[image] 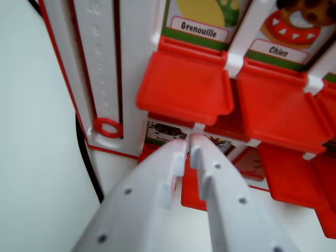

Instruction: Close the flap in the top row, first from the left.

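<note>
A: Where does the pincer (pixel 188 140) sit?

B: Low in the wrist view, its two white fingers (pixel 152 184) rising from the bottom edge. The tips nearly meet, only a thin slit between them, and nothing is held.

A: And the flap?

B: The red flap under the "Grenouille" label (pixel 200 28) is the Grenouille flap (pixel 185 86). It sticks out open from the white board (pixel 134 63), just above the fingertips and a little to the wrist view's left of centre. The tips lie just under its front lip; whether they touch it I cannot tell.

A: What is next to it?

B: To the wrist view's right, a second red flap (pixel 278 107) under the "Chien" label (pixel 279 50), also folded out. Lower flaps (pixel 294 173) show beneath. At the left of the board a red ring (pixel 107 127) sits at the foot of a slotted track (pixel 100 58), and a black cable (pixel 89 163) runs down the pale bench (pixel 37 157).
</note>
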